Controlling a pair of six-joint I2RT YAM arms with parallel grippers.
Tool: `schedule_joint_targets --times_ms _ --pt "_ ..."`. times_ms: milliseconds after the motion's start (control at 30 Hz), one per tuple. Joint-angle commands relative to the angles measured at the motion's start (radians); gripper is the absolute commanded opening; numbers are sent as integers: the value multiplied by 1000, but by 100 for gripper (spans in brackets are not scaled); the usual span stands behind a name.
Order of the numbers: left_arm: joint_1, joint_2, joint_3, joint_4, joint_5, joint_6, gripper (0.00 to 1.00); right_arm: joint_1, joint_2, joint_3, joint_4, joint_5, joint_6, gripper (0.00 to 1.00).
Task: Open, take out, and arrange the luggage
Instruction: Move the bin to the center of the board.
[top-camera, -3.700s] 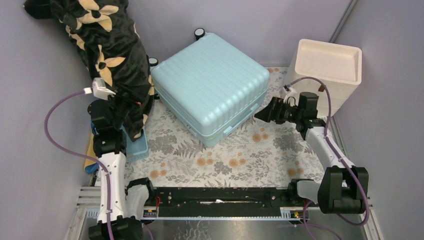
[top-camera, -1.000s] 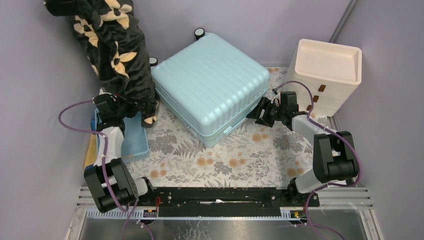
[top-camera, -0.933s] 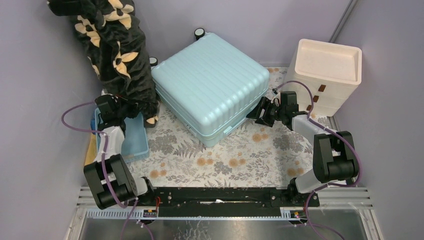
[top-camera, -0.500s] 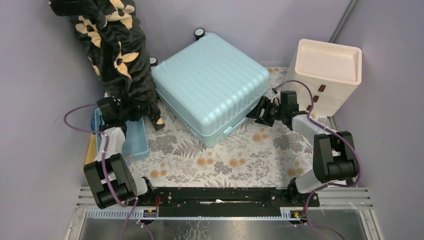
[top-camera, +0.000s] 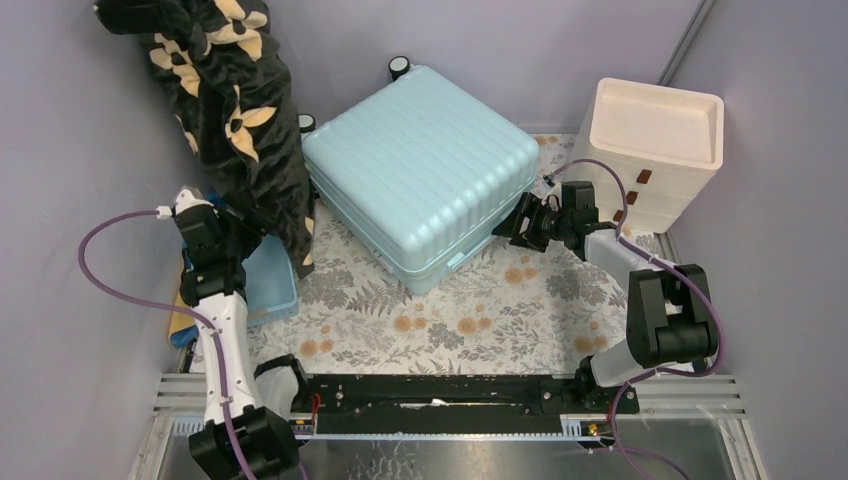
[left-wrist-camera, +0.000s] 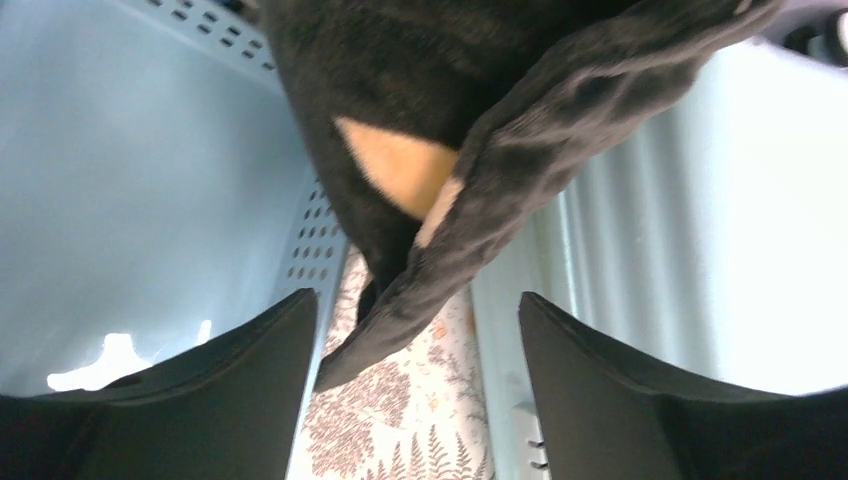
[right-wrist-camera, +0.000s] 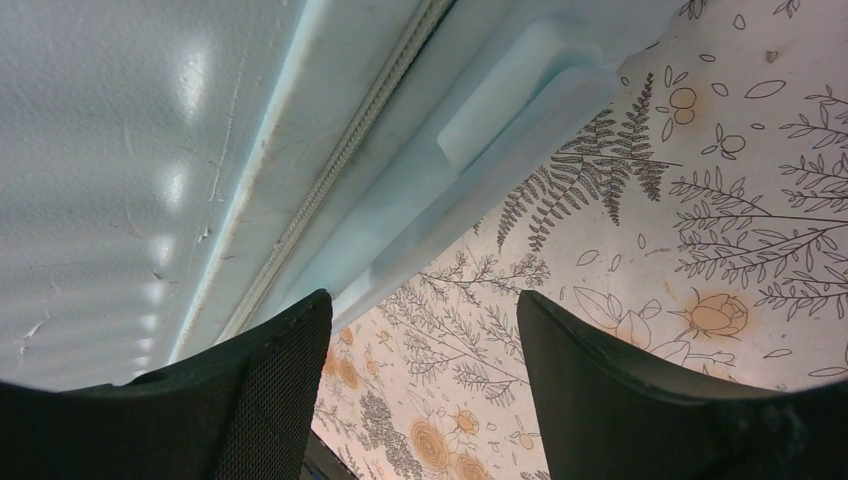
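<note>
left gripper (left-wrist-camera: 415, 300) is released near the hanging black flowered cloth (top-camera: 240, 110); right gripper (right-wrist-camera: 425, 300), released too, should meet the zipper seam (right-wrist-camera: 330, 178) of the pale aqua ribbed suitcase (top-camera: 420, 165) squarely.

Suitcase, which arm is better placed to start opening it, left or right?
Probably the right. The right gripper, open, sits beside the suitcase with the zipper directly ahead in its wrist view. The left gripper, also open, is by the basket with the blanket hanging in its way.

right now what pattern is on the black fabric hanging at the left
The fabric has large cream-tan flowers, clearest in the top external view.
</note>
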Motion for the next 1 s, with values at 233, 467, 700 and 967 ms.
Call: schedule_joint_targets --times_ms 233,467,700,967 --pt "-8 126 -56 -167 -75 6 61 9 -30 35 31 -54 -31 75" --pt "-77 256 -84 -101 -74 -33 51 7 -29 37 34 -65 -27 75" --pt "-203 382 -24 -105 -222 -61 53 2 -31 40 35 -79 -25 75" --pt "-226 353 -25 -157 -247 -119 17 -7 -26 46 32 -104 -22 75"
